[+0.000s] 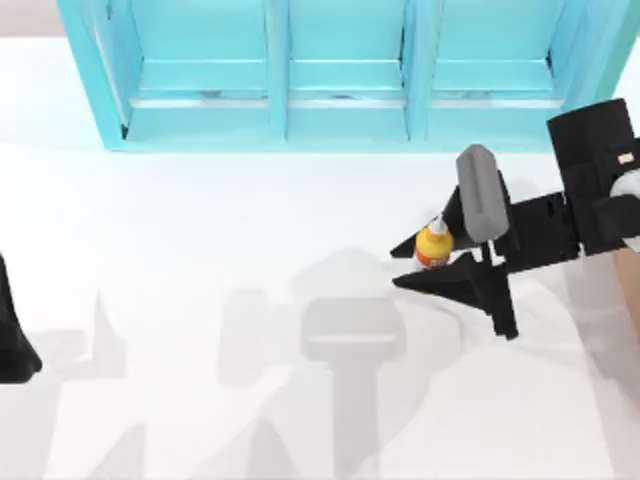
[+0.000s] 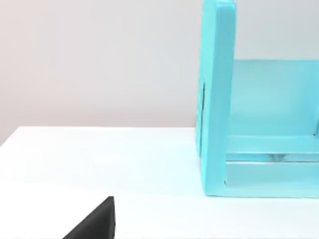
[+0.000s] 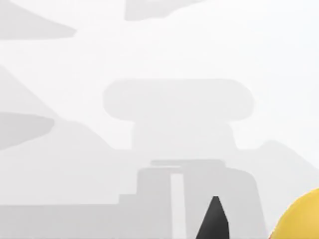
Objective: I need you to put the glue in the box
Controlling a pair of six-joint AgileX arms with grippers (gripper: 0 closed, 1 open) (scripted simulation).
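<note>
Right gripper (image 1: 438, 257): black two-finger AgileX end, highest in the top view and so nearest that camera, reaching in from the desk's right side; jaws stood either side of the bottle, one finger (image 1: 455, 283) on the near side, the other toward the shelf; whether they pressed the bottle or only flanked it, cannot tell.
Glue (image 1: 433, 245): small yellow-orange bottle with white pointed nozzle and red-and-white label, upright between those jaws, right of desk centre, in front of the shelf unit; lifted or standing, cannot tell. Its yellow body showed at a corner of the right wrist view (image 3: 301, 219) beside a black fingertip (image 3: 213, 219).
Box: light tan-brown surface at the top view's right edge (image 1: 628, 300), under the arm, judged to be the box; walls not visible.
Turquoise shelf unit (image 1: 340, 70): along the desk's far edge, not the target.
Left gripper (image 1: 12, 335): parked at the desk's left edge; jaws' state, cannot tell.
White desk (image 1: 200, 220): carried everything.
Step, judged: grasp of the bottle; carrying it rightward to the box not yet done.
</note>
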